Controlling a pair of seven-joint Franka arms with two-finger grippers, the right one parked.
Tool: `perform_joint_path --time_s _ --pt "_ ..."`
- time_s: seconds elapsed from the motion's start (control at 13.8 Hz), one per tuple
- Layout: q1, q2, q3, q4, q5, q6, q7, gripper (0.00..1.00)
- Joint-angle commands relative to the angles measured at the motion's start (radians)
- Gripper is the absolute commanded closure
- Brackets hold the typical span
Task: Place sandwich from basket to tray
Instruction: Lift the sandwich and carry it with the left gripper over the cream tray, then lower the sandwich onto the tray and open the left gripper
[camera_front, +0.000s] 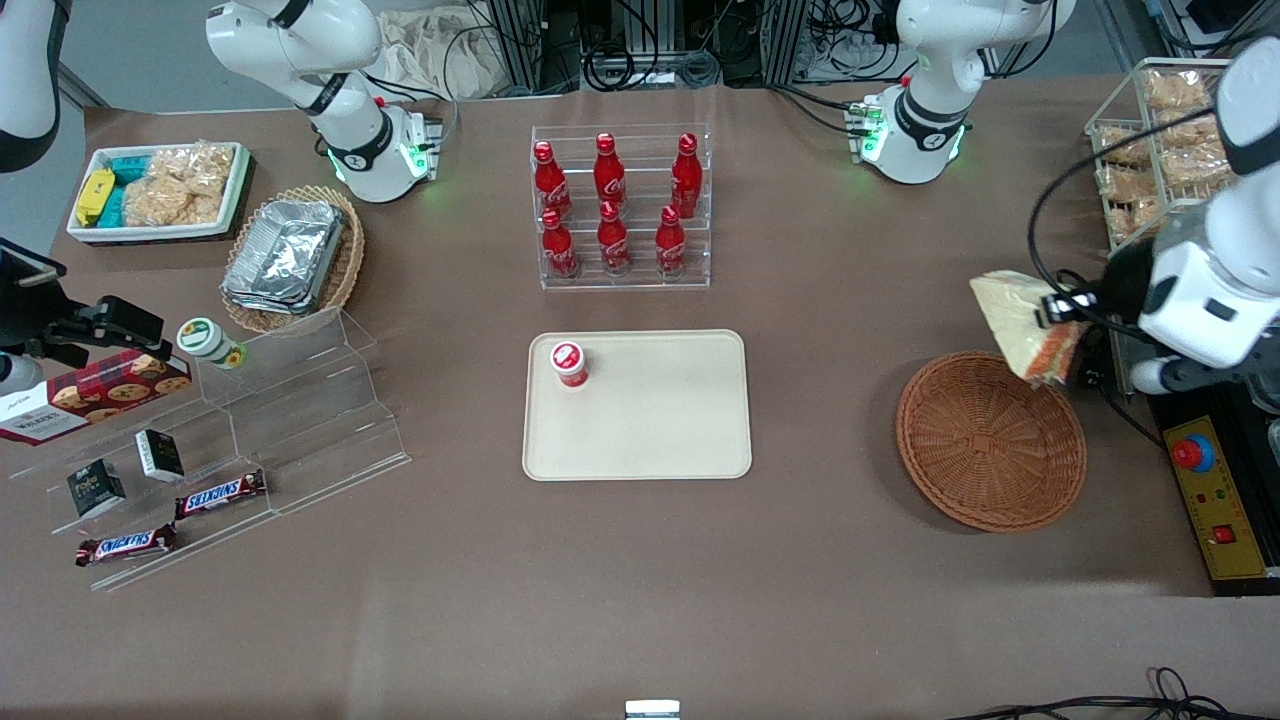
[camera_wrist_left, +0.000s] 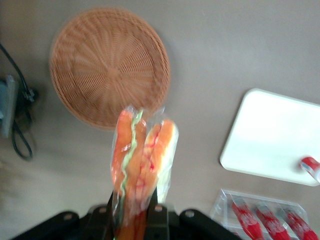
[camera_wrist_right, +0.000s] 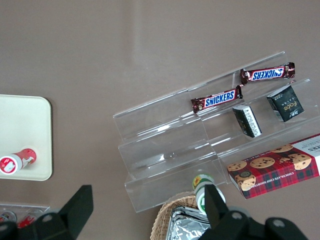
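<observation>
My left gripper (camera_front: 1062, 318) is shut on the wrapped sandwich (camera_front: 1025, 324) and holds it in the air above the rim of the round reddish-brown basket (camera_front: 990, 440), at the working arm's end of the table. In the left wrist view the sandwich (camera_wrist_left: 142, 165) stands pinched between my fingers (camera_wrist_left: 157, 220), orange-red filling edge showing, with the empty basket (camera_wrist_left: 109, 65) and the tray (camera_wrist_left: 272, 137) below. The cream-beige tray (camera_front: 660, 420) lies mid-table and carries a small red-capped cup (camera_front: 569, 363).
A clear rack of red cola bottles (camera_front: 622, 205) stands farther from the front camera than the tray. A wire rack of bagged crackers (camera_front: 1160, 150) and a yellow control box (camera_front: 1215, 505) are near the working arm. A clear stepped snack shelf (camera_front: 230, 440) is toward the parked arm's end.
</observation>
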Motion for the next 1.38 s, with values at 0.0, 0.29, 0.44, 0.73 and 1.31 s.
perform_joint_path --time_s 0.0,0.29,0.44,0.73,1.31 --pt "0.002 0.007 -0.154 0.023 0.056 -0.03 -0.178 0.77" --pt "0.002 0.121 -0.35 0.016 0.134 0.068 -0.395 0.77" --pt "0.001 0.219 -0.416 0.01 0.193 0.157 -0.484 0.76" --pt "-0.125 0.431 -0.432 0.011 0.368 0.296 -0.616 0.77" --pt "-0.223 0.658 -0.413 0.011 0.513 0.472 -0.701 0.76"
